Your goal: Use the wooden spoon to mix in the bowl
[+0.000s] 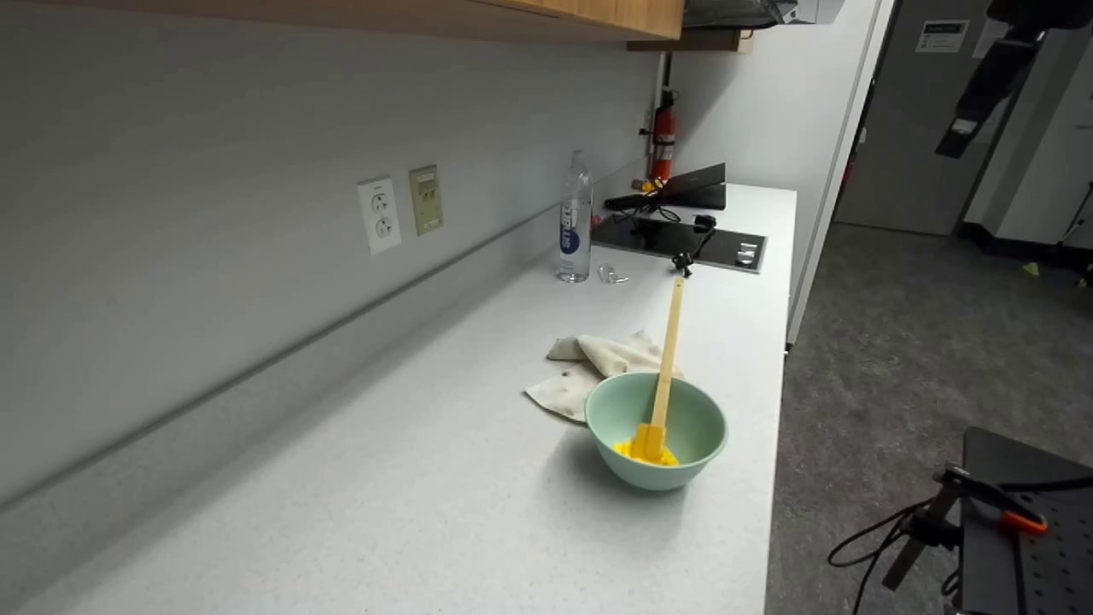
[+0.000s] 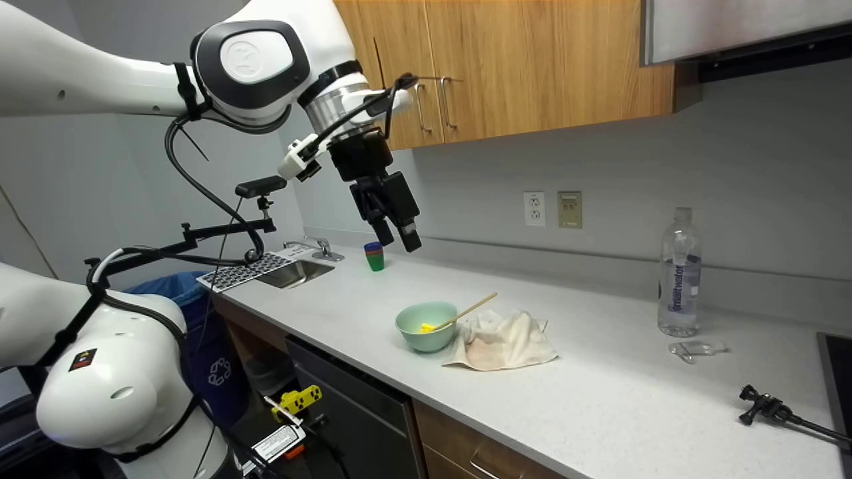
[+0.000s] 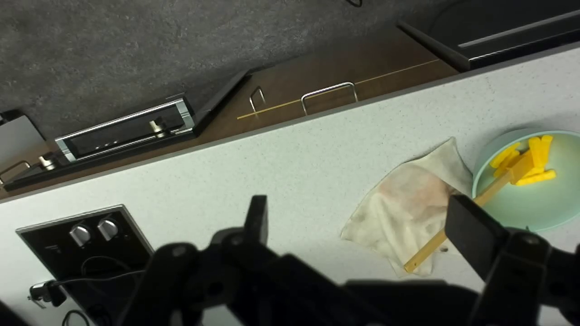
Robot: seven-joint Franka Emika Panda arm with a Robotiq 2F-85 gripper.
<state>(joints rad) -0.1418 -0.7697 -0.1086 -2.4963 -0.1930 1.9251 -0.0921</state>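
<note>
The light green bowl stands on the white counter in both exterior views (image 1: pixel 656 476) (image 2: pixel 426 342) and at the right edge of the wrist view (image 3: pixel 555 199). Yellow pieces (image 3: pixel 537 177) lie in it. The wooden spoon (image 1: pixel 669 346) leans in the bowl, its flat head among the pieces and its handle sticking out over the rim above the cloth; it also shows in an exterior view (image 2: pixel 472 309) and the wrist view (image 3: pixel 423 251). My gripper (image 2: pixel 397 237) is open and empty, high above the counter. In the wrist view its fingers (image 3: pixel 362 222) are wide apart; one finger hides part of the handle.
A crumpled beige cloth (image 2: pixel 504 342) lies beside the bowl. A water bottle (image 2: pixel 680 283), a clear plastic piece (image 2: pixel 695 348) and a black mount (image 2: pixel 767 407) stand or lie toward the cooktop (image 1: pixel 717 245). Stacked cups (image 2: pixel 375 257) stand near the sink (image 2: pixel 296 274). Wooden cabinets (image 2: pixel 532 66) hang overhead.
</note>
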